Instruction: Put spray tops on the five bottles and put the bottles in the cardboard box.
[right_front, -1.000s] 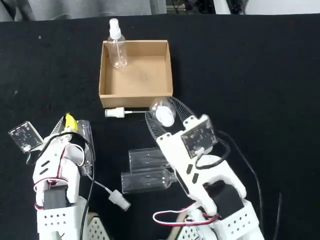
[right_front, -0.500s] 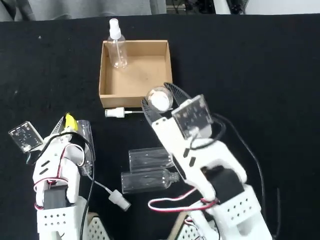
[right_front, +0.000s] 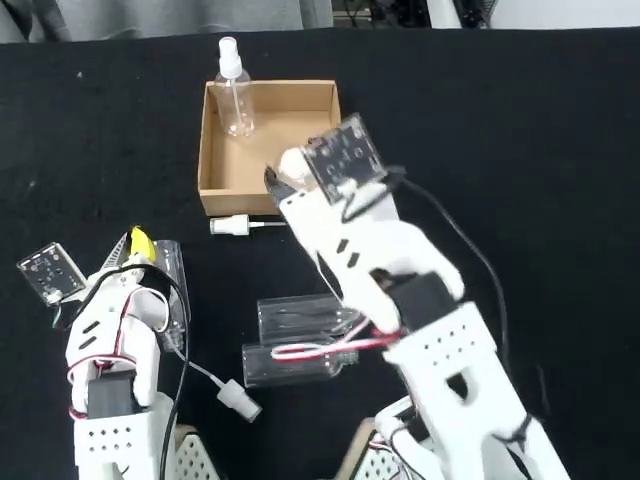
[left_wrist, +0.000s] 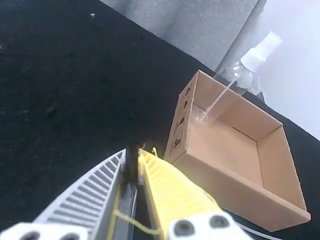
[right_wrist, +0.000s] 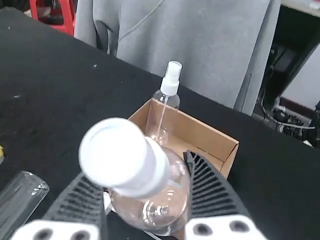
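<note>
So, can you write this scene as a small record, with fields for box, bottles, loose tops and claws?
box: open, one bottle inside
boxed bottle: upright in far corner, top on
right claw: shut on held bottle, capped, over box's near wall
flat bottles: two lying by right arm
side bottle: lying by left arm
loose tops: one before box, one near left arm
left claw: shut

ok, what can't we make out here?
Held bottle: high view, right arm mostly covers it; whether it's over the cardboard box is unclear.
Two lying bottles: high view, same arm hides their necks; tops unknown.
Left gripper: high view, overlaps the neighbouring bottle; contact unclear.
</note>
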